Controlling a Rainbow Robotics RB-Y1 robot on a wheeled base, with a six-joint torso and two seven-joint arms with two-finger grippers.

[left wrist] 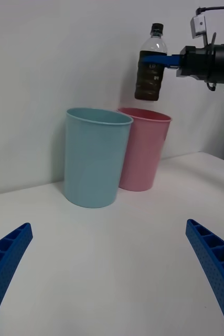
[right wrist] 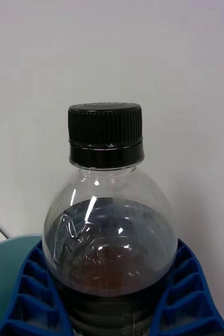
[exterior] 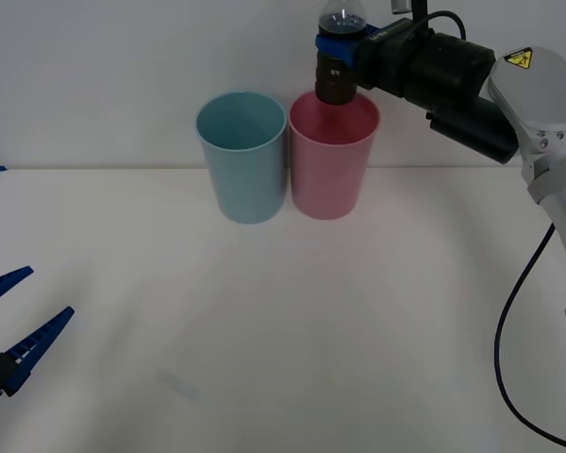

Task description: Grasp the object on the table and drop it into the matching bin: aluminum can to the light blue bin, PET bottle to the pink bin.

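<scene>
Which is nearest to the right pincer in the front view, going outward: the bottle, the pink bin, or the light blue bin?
1. PET bottle, clamped in the right pincer.
2. Pink bin, directly below.
3. Light blue bin, beside it toward the robot's left.

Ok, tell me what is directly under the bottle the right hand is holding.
The PET bottle, held upright by the right hand, hangs above the open mouth of the pink bin, clear of its rim. The bin's bottom is hidden by its own wall.
</scene>
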